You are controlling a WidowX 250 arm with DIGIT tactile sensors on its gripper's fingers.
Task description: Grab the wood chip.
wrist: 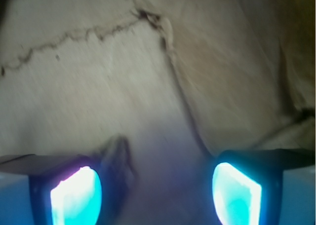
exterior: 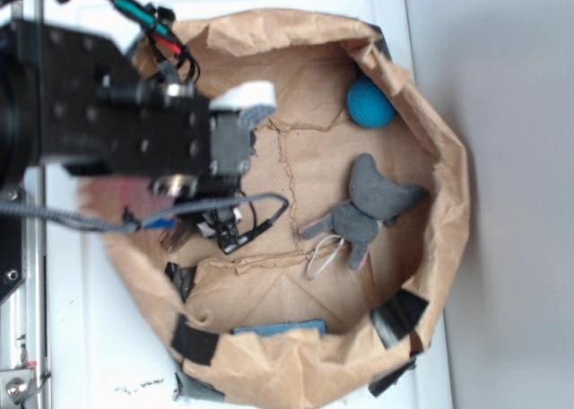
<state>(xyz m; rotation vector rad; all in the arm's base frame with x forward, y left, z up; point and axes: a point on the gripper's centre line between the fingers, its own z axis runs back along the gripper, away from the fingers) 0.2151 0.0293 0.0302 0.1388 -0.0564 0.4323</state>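
Observation:
My gripper (exterior: 222,227) hangs low over the left part of the brown paper floor (exterior: 314,158), largely hidden under the black arm. In the wrist view the gripper (wrist: 158,185) is open, its two glowing cyan pads (wrist: 76,198) wide apart with bare paper between them. The wood chip (exterior: 172,238), a dark brown sliver, peeks out from under the arm just left of the fingers. In the wrist view it (wrist: 117,158) is a blurred dark shape right beside the inner edge of the left pad; I cannot tell whether they touch.
A grey toy mouse (exterior: 372,207) lies right of centre. A blue ball (exterior: 369,102) sits at the back right. A flat blue sponge (exterior: 280,326) lies by the near paper wall (exterior: 296,360). Black tape patches (exterior: 399,315) mark the rim. Torn cracks run across the paper.

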